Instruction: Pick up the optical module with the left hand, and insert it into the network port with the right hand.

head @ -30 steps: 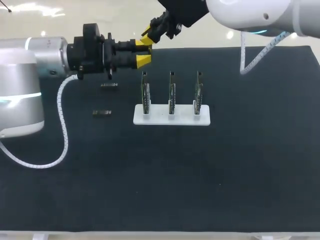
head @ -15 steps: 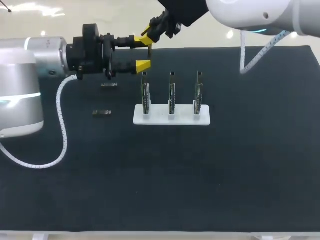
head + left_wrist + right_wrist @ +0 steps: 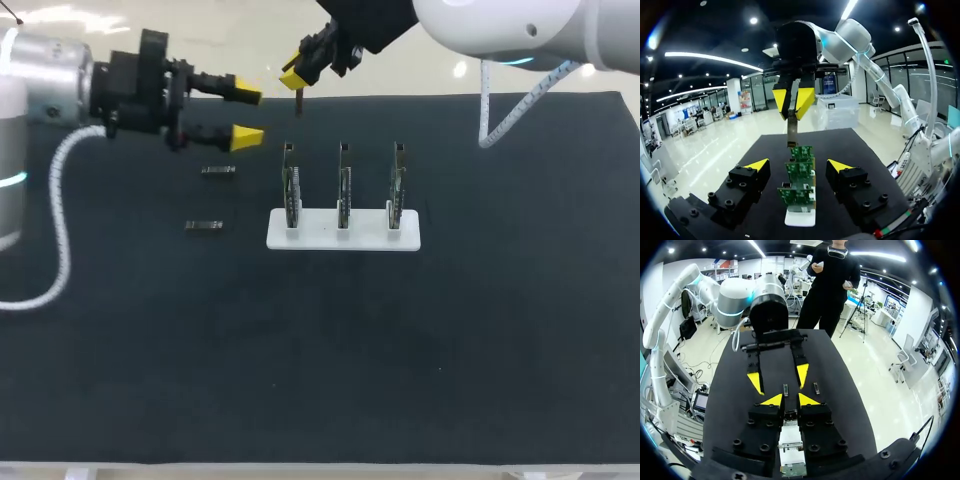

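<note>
My right gripper [image 3: 292, 76] hangs above the table's far edge, shut on a slim dark optical module [image 3: 298, 100] that points down from its yellow tips. The left wrist view shows that module [image 3: 791, 133] under the right gripper [image 3: 793, 100], above the row of boards. My left gripper [image 3: 247, 114] stands open to the module's left, clear of it, with nothing between its fingers [image 3: 757, 164]. In the right wrist view the module [image 3: 790, 415] sits between my right gripper's [image 3: 790, 400] tips, and the open left gripper [image 3: 779, 378] faces it. Three upright green port boards [image 3: 343, 186] stand in a white base [image 3: 343, 234].
Two more dark modules lie on the black mat left of the base, one [image 3: 218, 171] farther back and one [image 3: 204, 226] nearer. They also show in the right wrist view, as module [image 3: 785, 389] and module [image 3: 816, 388]. The white cable [image 3: 62, 190] of my left arm trails over the mat's left side.
My left gripper has opened, let go of the module and drawn back to the left. The right gripper has stayed in place, shut on the module.
</note>
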